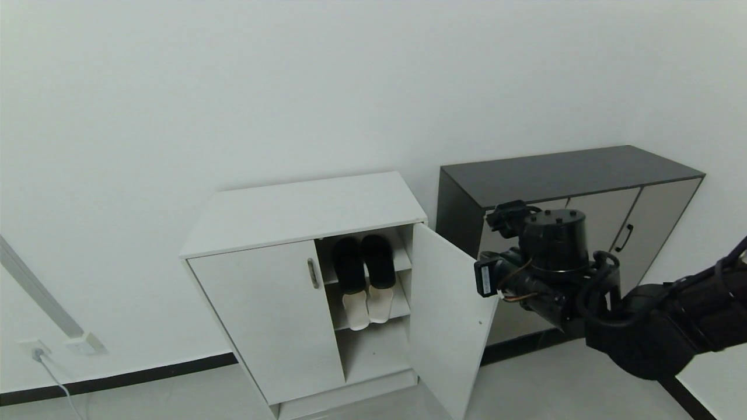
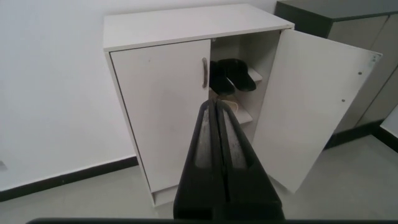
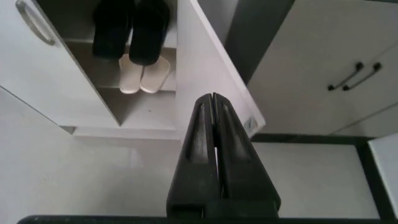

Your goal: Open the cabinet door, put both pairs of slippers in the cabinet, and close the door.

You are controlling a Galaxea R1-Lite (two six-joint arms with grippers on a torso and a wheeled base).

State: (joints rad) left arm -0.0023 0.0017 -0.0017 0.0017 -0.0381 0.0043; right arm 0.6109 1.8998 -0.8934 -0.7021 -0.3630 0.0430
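White wooden cabinet (image 1: 303,213), right door (image 1: 449,315) wide open; black slippers (image 1: 365,262) above white slippers (image 1: 367,306), lying front-to-back; right pincer (image 3: 214,99) clenched empty beside door's edge, left pincer (image 2: 216,104) likewise clenched

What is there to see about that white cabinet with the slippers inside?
The white cabinet is low and boxy, of matte white board with a flat top. It stands on the floor against the wall, beside a dark cabinet. Its shut door carries a slim metal handle; its open door swings wide. Inside, black slippers sit on the upper shelf, white slippers on the lower shelf.
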